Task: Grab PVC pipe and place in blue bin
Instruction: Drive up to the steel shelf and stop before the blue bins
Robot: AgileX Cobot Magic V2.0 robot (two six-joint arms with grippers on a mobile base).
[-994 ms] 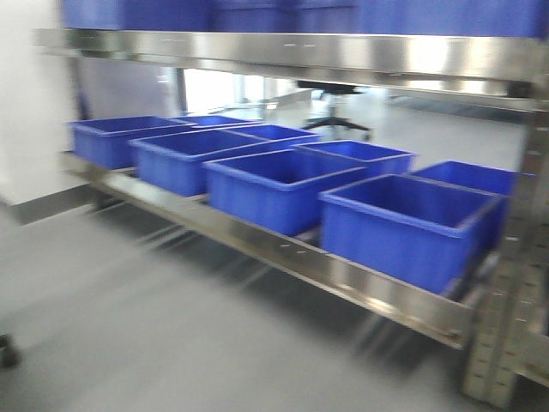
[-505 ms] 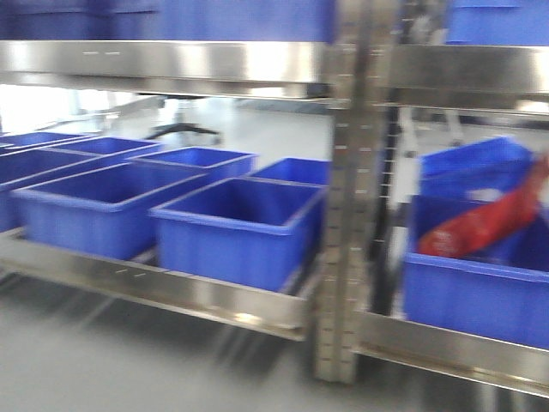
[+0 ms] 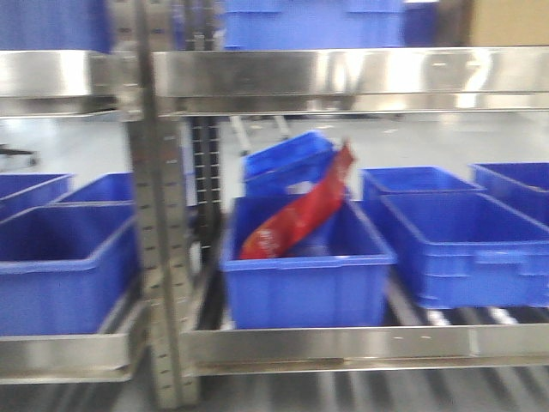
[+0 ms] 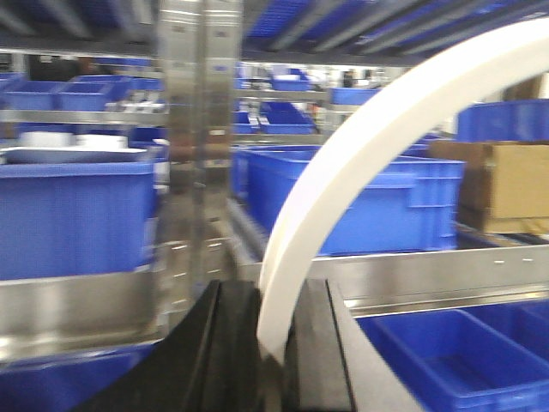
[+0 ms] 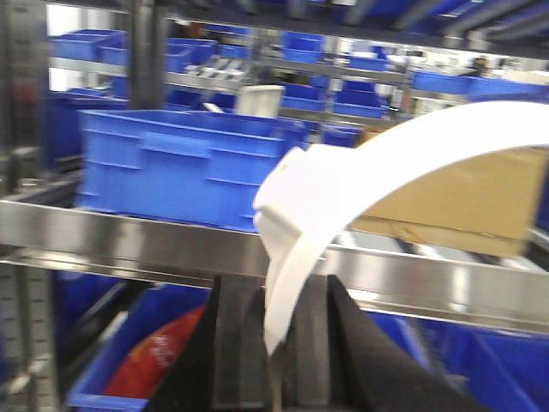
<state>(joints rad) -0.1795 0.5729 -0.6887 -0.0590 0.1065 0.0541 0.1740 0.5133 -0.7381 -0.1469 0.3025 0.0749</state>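
Against half a second ago, the front view has swung to the right. The steel shelf upright [image 3: 159, 215] that stood right of centre now stands left of centre. The blue bin [image 3: 300, 287] holding the red packet [image 3: 296, 219], which was at the right edge, now sits in the middle of the frame on the lower shelf, just behind the front rail [image 3: 343, 343]. The row of bins seen at the left before is mostly out of frame, and more blue bins [image 3: 463, 249] show to the right. A further bin [image 3: 287, 159] leans tilted behind the one with the packet. In the left wrist view the white PVC pipe [image 4: 403, 112] rises from between the black left jaws, which are closed narrow on its lower end, and curves up and away to the right in front of shelved bins and a cardboard box [image 4: 506, 184]. In the right wrist view a white curved pipe end [image 5: 386, 163] is likewise clamped between the right jaws and bends off to the right. Whether both arms grip the same piece cannot be told. Below the right jaws, the bin with the red packet [image 5: 159, 360] shows on the lower shelf.
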